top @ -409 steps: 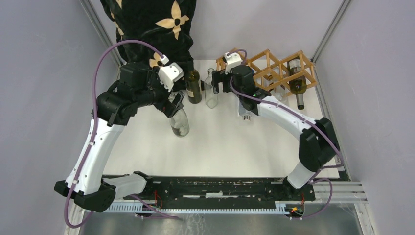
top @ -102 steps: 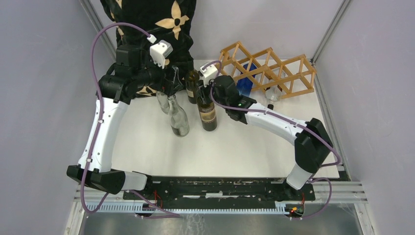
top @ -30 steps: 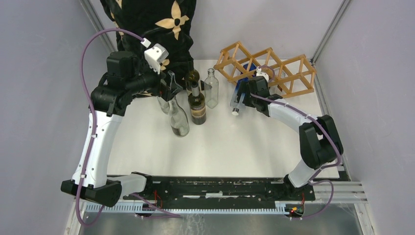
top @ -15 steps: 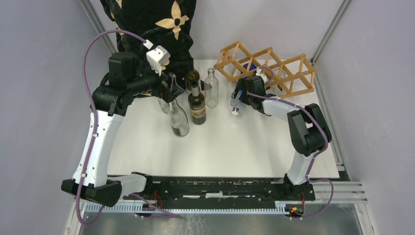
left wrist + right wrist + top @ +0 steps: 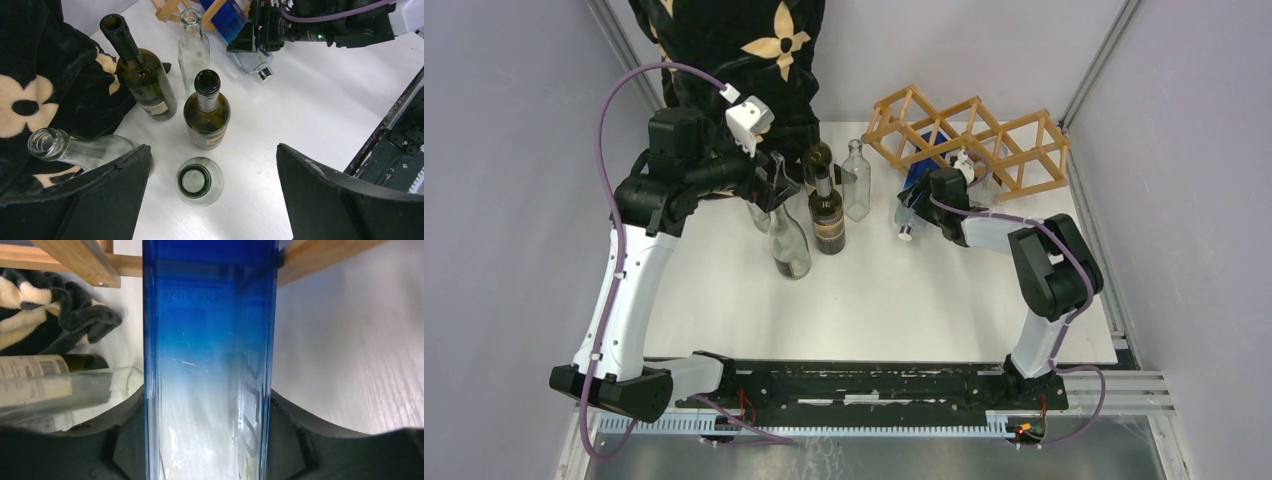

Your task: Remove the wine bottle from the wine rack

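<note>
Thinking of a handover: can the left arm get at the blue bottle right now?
Probably not cleanly. The left gripper hangs open above the standing bottles, which crowd the path, and the right gripper is clamped around the blue bottle at the rack.

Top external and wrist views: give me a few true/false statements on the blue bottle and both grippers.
1. The right gripper has its fingers on either side of the blue bottle. True.
2. The blue bottle stands upright on the table. False: it is tilted, with its blue end at the wine rack and its cap toward the table.
3. The left gripper holds a dark green bottle. False: its fingers are wide open and empty.
4. Two dark green bottles stand uncapped on the table. True.
</note>
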Motion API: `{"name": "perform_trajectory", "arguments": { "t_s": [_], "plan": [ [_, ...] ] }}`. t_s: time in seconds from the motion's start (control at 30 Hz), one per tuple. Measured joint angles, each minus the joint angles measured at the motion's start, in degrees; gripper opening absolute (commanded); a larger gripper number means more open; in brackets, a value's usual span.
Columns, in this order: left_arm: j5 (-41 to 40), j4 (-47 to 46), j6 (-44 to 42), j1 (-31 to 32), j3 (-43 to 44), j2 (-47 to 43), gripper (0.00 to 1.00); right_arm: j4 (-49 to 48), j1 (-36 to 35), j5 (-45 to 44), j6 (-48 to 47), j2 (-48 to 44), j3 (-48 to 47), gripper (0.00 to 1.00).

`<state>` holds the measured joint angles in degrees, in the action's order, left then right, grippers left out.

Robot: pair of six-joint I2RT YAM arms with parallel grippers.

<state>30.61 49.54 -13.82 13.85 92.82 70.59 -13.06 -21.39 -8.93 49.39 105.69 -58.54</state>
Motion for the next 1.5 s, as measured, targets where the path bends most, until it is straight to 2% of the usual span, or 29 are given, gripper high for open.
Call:
{"name": "perform_trajectory", "arguments": {
  "t_s": [0.27,0.5,0.87,1.0,1.17,1.27,1.5],
  "plan": [
    [0.0,-0.1,-0.2,0.0,-0.7,-0.2,1.00,-2.6,-0.4,1.4,2.0,-4.5,6.0,0.15],
    [0.1,-0.1,-0.9,0.0,-2.3,-0.6,1.00,-2.5,-1.5,1.7,2.6,-8.9,10.5,0.01],
    [3.2,-0.4,-8.0,0.0,-4.6,-5.6,1.00,-1.3,-3.8,6.5,1.0,-22.3,22.3,0.00],
    [5.8,0.0,-15.0,0.0,-6.7,-7.3,1.00,-1.2,-5.6,8.5,0.4,-31.0,30.3,0.00],
    [7.3,2.7,-26.9,1.5,-8.9,-7.6,1.00,3.8,-8.3,14.0,0.5,-41.5,37.9,0.00],
    [4.6,4.0,-33.9,6.4,-11.5,-7.6,1.00,7.5,-9.2,17.0,0.8,-47.3,39.7,0.00],
    [-6.4,5.6,-47.4,24.0,-16.8,-6.2,1.00,18.1,-9.4,22.8,0.7,-60.4,39.8,0.00]
  ]
}}
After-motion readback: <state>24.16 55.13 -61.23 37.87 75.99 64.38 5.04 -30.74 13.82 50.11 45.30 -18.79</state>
